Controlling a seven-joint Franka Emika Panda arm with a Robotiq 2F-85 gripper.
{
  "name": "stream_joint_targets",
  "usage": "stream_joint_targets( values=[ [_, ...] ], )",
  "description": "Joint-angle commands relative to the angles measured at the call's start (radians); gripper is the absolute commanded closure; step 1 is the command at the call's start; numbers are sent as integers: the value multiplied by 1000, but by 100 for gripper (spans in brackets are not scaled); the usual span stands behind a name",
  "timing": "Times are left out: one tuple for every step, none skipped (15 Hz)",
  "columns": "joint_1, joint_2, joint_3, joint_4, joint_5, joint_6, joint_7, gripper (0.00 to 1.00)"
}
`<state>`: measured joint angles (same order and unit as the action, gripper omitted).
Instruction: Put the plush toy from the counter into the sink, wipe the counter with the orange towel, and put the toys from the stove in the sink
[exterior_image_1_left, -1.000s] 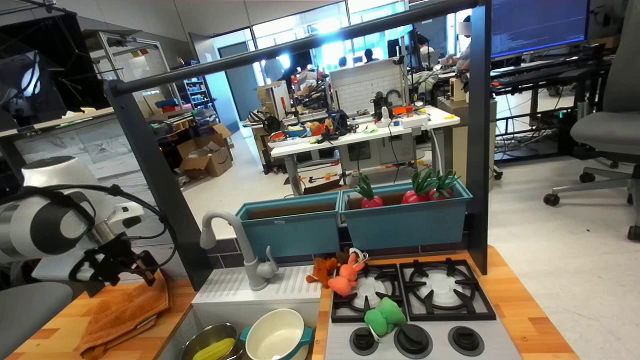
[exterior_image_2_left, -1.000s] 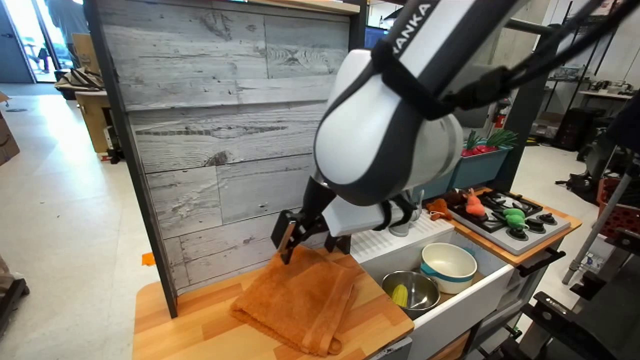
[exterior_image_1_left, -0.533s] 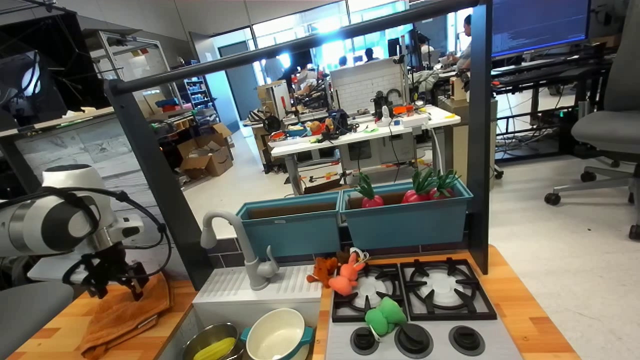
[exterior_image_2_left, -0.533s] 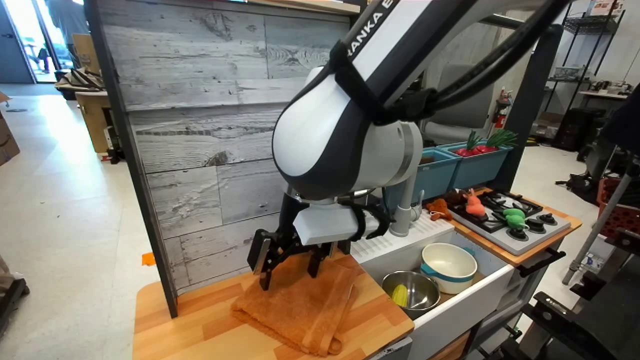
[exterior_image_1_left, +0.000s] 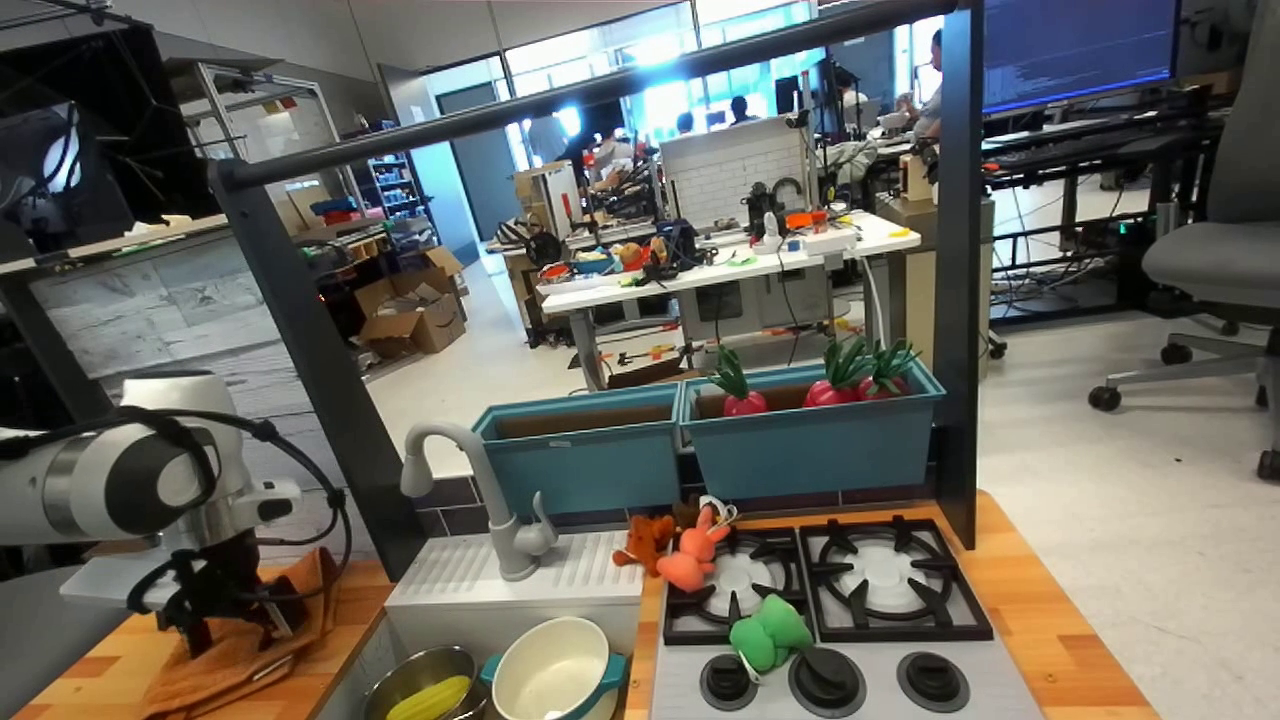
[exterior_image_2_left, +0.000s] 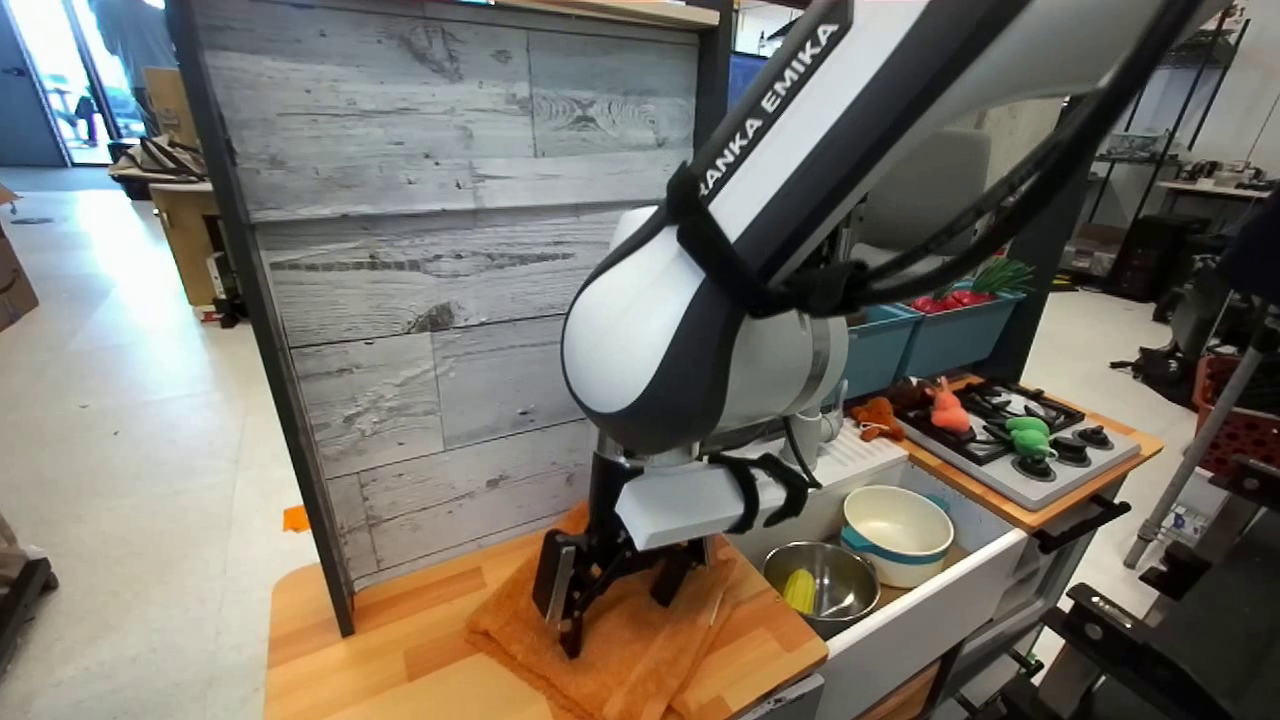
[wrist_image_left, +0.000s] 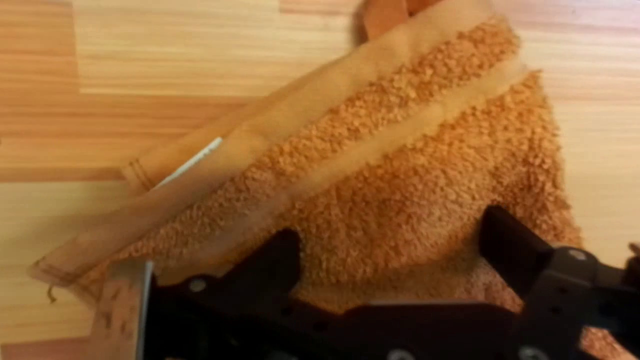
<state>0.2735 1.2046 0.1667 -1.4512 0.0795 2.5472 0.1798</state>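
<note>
Wrist view: gripper (wrist_image_left: 391, 229) is at bottom, jaws stand wide apart over orange towel (wrist_image_left: 395, 200) on counter (wrist_image_left: 175, 40) | in an exterior view: plush toy (exterior_image_2_left: 800, 591) is in bowl (exterior_image_2_left: 850, 580) inside sink (exterior_image_2_left: 930, 625), lower right | toys (exterior_image_2_left: 1030, 437) are on stove (exterior_image_2_left: 1082, 475), right side

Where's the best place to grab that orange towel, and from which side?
Probably the fluffy middle of the orange towel, from above: it lies low and folded on the counter, so a pinched-up bunch should hold. The open tool points down over it.
</note>
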Motion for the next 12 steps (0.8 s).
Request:
stream_joint_targets(
  values=[
    [33, 119, -3, 135, 5, -88, 10, 0],
    [50, 134, -12, 151, -1, -70, 20, 0],
    [21, 55, -4, 74, 6, -57, 3, 0],
    [29, 58, -6, 85, 5, -65, 7, 0],
    [34, 62, -7, 92, 5, -68, 9, 0],
    [38, 63, -8, 94, 4, -68, 11, 0],
    [39, 63, -8, 95, 4, -68, 12, 0],
    [39, 64, -8, 96, 4, -68, 12, 0],
    [42, 67, -23, 101, 4, -91, 32, 0],
    [48, 75, -31, 107, 4, -107, 48, 0],
    [46, 97, -21, 128, 9, -136, 47, 0],
    [55, 114, -19, 147, 6, -139, 49, 0]
  ],
)
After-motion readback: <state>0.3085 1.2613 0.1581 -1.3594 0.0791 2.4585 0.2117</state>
